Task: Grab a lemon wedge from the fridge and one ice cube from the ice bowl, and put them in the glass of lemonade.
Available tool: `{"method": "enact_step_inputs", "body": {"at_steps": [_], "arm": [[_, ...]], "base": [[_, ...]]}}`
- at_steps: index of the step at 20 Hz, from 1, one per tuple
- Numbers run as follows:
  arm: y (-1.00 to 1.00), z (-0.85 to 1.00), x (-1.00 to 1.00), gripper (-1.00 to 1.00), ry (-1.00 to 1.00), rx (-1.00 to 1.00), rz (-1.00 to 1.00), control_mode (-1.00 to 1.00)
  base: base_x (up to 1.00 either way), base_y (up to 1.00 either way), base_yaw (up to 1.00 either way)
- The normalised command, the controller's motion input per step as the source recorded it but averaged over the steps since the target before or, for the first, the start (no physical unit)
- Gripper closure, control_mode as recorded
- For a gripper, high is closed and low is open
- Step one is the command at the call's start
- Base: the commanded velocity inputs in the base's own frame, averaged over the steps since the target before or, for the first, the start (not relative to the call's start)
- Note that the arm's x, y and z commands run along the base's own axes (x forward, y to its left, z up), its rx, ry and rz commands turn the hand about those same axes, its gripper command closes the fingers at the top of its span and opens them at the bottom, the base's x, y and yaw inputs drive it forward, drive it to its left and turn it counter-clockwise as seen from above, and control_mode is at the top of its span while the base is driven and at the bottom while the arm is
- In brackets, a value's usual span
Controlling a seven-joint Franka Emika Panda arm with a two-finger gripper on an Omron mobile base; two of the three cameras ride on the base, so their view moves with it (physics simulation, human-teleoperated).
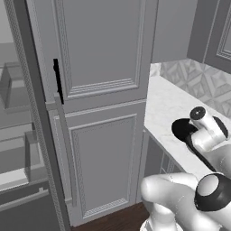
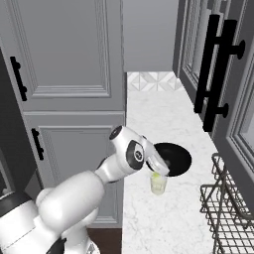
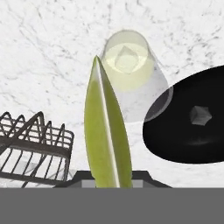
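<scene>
Gripper (image 2: 159, 170) poised just above the small pale-yellow cylindrical glass of lemonade (image 2: 158, 183) on the white marbled counter (image 2: 168, 124). Jaws narrow, pinching the yellow-green lemon wedge (image 3: 107, 131); hand view shows it edge-on, tip pointing toward the glass mouth. An ice cube (image 3: 125, 60) looks to be in the glass; another cube (image 3: 201, 115) lies in the round shallow black ice bowl (image 3: 188, 140), which sits touching or just behind the glass, hard to tell which. Dark wire dish rack (image 2: 228, 213) stands near, to the right.

Step in hand, by my reading: dropping the wedge. Wedge tip sits slightly off the glass centre in the hand view, so centre over the rim first, lower a little, then open cleanly without nudging the glass.
</scene>
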Motion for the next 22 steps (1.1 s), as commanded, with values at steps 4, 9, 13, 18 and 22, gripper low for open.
{"method": "enact_step_inputs", "body": {"at_steps": [4,9,13,18,22], "arm": [[-0.08,-0.29,0.16,1.0,0.0,-0.04,0.0,-1.0],[0.0,-0.29,0.2,1.0,-0.02,-0.07,0.0,-1.0],[0.0,-0.03,0.03,1.0,-0.05,-0.04,0.0,-1.0],[0.0,0.09,0.0,1.0,-0.15,-0.01,0.0,-1.0],[0.0,0.26,0.0,1.0,-0.13,0.0,0.0,-1.0]], "base": [[0.0,0.0,0.0],[0.0,0.0,0.0],[0.0,0.0,0.0],[0.0,0.0,0.0],[0.0,0.0,0.0]]}}
